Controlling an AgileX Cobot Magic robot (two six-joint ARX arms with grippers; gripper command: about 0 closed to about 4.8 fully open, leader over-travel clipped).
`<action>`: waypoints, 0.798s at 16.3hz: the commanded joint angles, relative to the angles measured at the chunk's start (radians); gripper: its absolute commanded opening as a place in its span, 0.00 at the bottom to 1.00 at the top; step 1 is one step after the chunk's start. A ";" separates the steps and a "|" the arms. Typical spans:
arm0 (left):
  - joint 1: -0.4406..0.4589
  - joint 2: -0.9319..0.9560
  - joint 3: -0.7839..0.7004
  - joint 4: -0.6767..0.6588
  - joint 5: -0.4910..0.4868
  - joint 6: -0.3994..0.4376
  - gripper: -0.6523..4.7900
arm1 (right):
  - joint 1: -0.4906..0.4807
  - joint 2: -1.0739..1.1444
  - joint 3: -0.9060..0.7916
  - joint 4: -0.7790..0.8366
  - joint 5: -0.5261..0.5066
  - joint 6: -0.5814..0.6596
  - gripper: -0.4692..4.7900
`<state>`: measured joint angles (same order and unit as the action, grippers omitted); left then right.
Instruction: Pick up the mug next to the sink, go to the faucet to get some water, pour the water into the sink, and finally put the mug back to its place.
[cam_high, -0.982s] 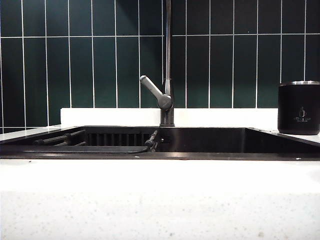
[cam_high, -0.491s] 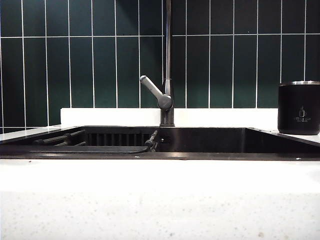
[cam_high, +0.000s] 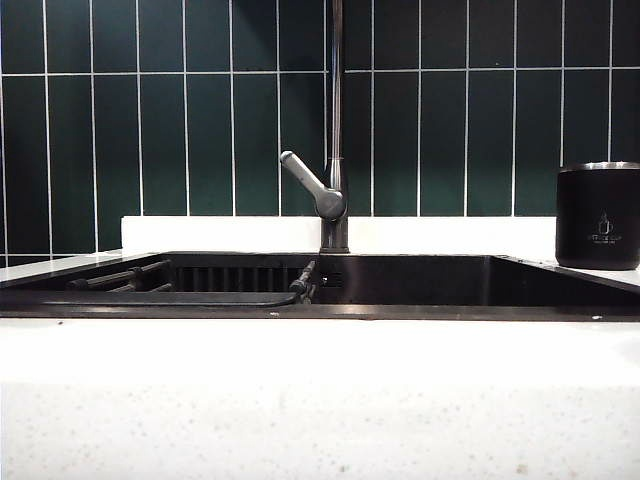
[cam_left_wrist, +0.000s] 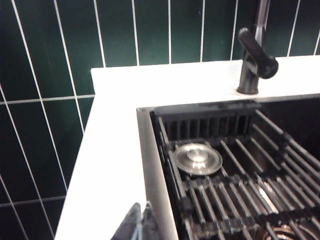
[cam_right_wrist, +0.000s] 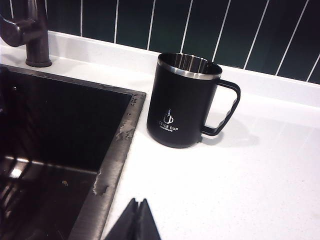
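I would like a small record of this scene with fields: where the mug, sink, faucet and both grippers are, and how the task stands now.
mug: upright on the white countertop beside the sink, handle pointing away from the basin
sink: dark basin, ribbed rack inside
faucet: behind the sink, no water visible
left gripper: shut, empty, over the counter at the sink's far side from the mug
right gripper: shut, empty, near the mug, not touching
task: mug not yet picked up

Bright, even light — white countertop nearly blown out, left wrist view soft, mug casting faint shadow.
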<state>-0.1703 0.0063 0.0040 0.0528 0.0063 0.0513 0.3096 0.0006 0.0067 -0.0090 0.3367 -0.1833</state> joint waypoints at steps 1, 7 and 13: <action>0.059 0.000 0.003 0.079 0.079 -0.006 0.11 | 0.000 -0.003 -0.005 0.011 0.002 0.004 0.07; 0.161 0.000 0.003 0.094 0.189 -0.006 0.11 | 0.000 -0.003 -0.005 0.011 0.002 0.004 0.07; 0.159 0.000 0.003 0.075 0.190 -0.006 0.11 | 0.000 -0.003 -0.005 0.011 0.002 0.004 0.07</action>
<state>-0.0097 0.0063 0.0048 0.1154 0.1909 0.0483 0.3092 0.0006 0.0067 -0.0097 0.3363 -0.1833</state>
